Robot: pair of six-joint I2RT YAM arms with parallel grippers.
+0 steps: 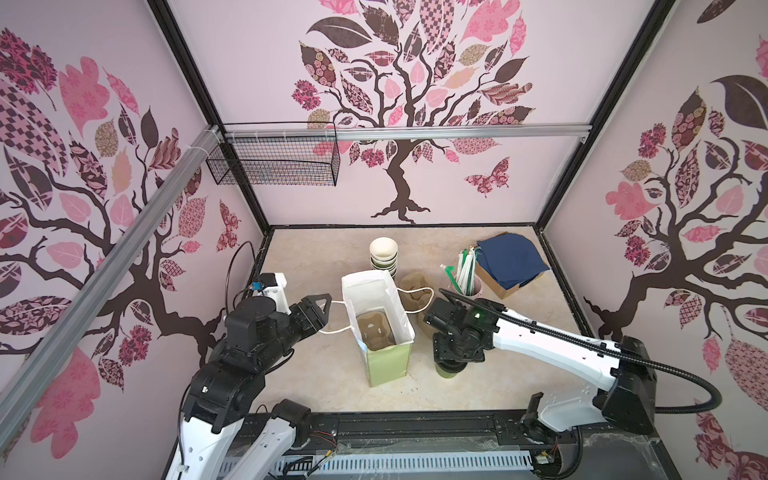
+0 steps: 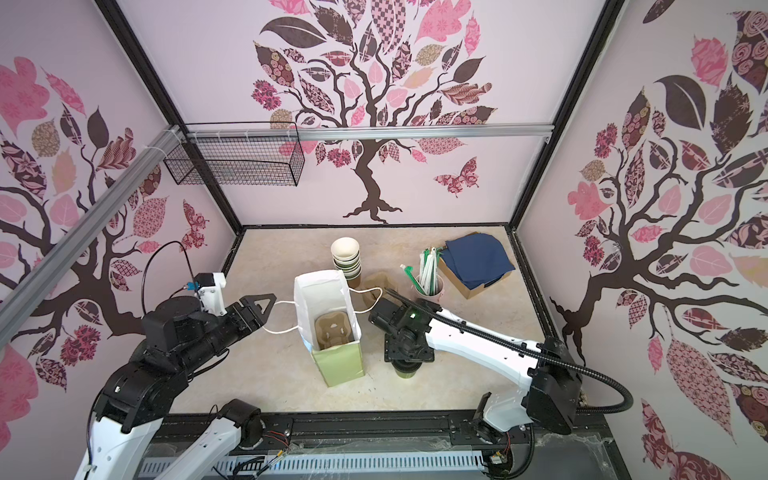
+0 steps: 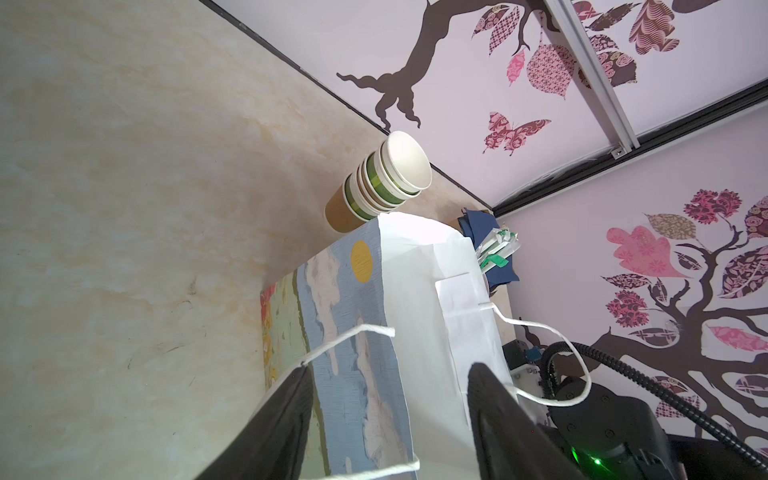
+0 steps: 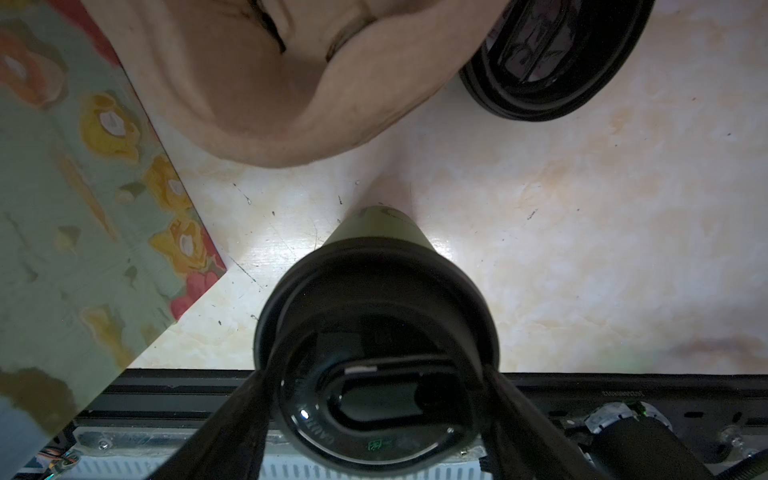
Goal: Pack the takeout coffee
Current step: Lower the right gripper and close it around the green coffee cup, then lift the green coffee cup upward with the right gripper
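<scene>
Marble tabletop [image 4: 582, 208]: right gripper [image 4: 376, 372] clasps takeout coffee [image 4: 376, 266] (grip hidden from top views); left gripper [image 3: 392, 370] gapes.

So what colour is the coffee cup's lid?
The lid is glossy black; the right wrist view shows it best.

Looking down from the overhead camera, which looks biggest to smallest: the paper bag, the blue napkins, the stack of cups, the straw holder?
1. paper bag, clearly largest.
2. blue napkins.
3. stack of cups and straw holder: about alike, so unranked. Both sit farther from the camera than the bag.
</scene>
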